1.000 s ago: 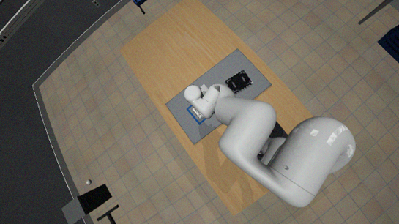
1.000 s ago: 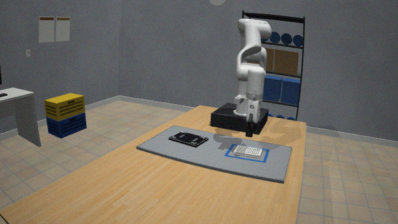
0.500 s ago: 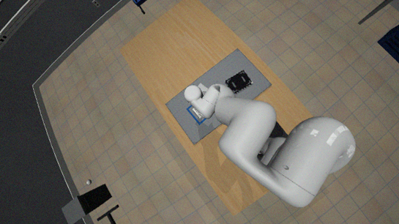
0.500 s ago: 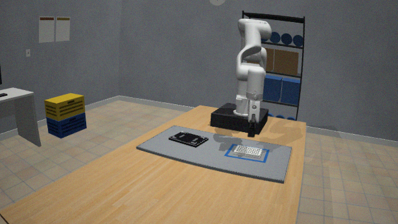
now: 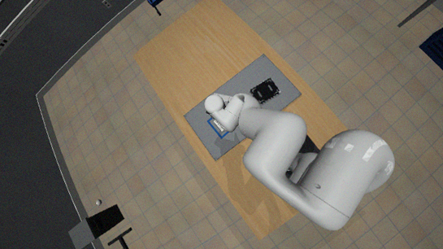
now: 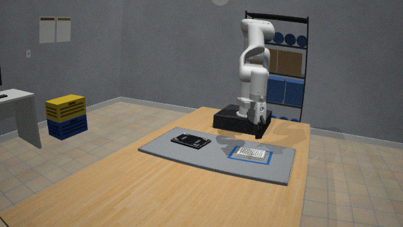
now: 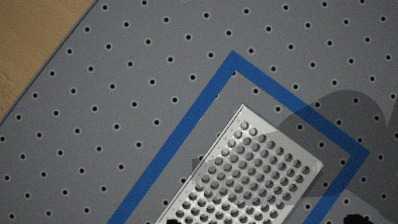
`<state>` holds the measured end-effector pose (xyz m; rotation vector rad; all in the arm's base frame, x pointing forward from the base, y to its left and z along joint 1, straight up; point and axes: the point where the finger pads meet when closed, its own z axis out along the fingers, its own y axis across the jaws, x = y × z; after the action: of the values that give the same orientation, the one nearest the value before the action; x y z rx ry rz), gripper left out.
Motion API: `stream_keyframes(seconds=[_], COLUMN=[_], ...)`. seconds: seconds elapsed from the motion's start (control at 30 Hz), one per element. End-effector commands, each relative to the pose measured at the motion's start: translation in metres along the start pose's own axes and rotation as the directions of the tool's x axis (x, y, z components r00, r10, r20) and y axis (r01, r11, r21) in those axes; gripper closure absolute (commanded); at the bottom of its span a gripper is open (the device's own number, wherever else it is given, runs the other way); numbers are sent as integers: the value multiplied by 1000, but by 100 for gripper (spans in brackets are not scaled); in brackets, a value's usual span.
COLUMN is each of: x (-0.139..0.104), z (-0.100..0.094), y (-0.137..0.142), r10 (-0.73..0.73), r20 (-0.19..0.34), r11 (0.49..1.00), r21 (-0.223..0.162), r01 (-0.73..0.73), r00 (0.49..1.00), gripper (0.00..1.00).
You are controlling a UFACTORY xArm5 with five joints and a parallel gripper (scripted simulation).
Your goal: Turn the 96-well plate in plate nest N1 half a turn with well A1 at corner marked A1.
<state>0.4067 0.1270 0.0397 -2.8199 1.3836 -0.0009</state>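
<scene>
The white 96-well plate (image 5: pixel 219 125) (image 6: pixel 251 153) (image 7: pixel 252 170) lies flat on the grey board, inside the blue marked rectangle (image 5: pixel 215 131) (image 6: pixel 248 160) (image 7: pixel 180 135). In the wrist view it is turned askew and its lower end is out of frame; I cannot tell which corner is cut off. The black plate nest (image 5: pixel 265 90) (image 6: pixel 190 141) stands apart on the same board with no plate in it. Its A1 mark is too small to read. My gripper (image 6: pixel 259 135) (image 7: pixel 264 220) is open and empty, above the board; the arm hides it in the top view.
The grey perforated board (image 5: pixel 235 82) (image 6: pixel 157 147) (image 7: pixel 100 170) lies on the wooden table (image 5: pixel 180 50) (image 6: pixel 115 184) (image 7: pixel 30 40). The black arm base (image 6: pixel 230 122) stands behind the board. The arm's shadow falls across part of the plate and rectangle.
</scene>
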Motion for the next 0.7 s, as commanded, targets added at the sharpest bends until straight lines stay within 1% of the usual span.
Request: stream_keyframes(seconds=[0.0, 0.07, 0.23, 0.4, 0.57, 0.63, 0.67], x=[0, 0, 1, 1, 1, 1, 1], z=[-1, -1, -1, -1, -1, -1, -1], y=[-1, -1, -1, -1, -1, -1, -1], r10=[-155, -155, -317, -470, -610, -610, -636], r20=[-4, -4, -4, -4, -4, -4, -4], r11=[988, 988, 948, 883, 792, 792, 772], r21=[2, 2, 2, 1, 1, 1, 0], r01=[155, 155, 317, 470, 610, 610, 636], r00=[988, 988, 948, 883, 792, 792, 772], gripper=[0, 0, 0, 0, 0, 0, 0])
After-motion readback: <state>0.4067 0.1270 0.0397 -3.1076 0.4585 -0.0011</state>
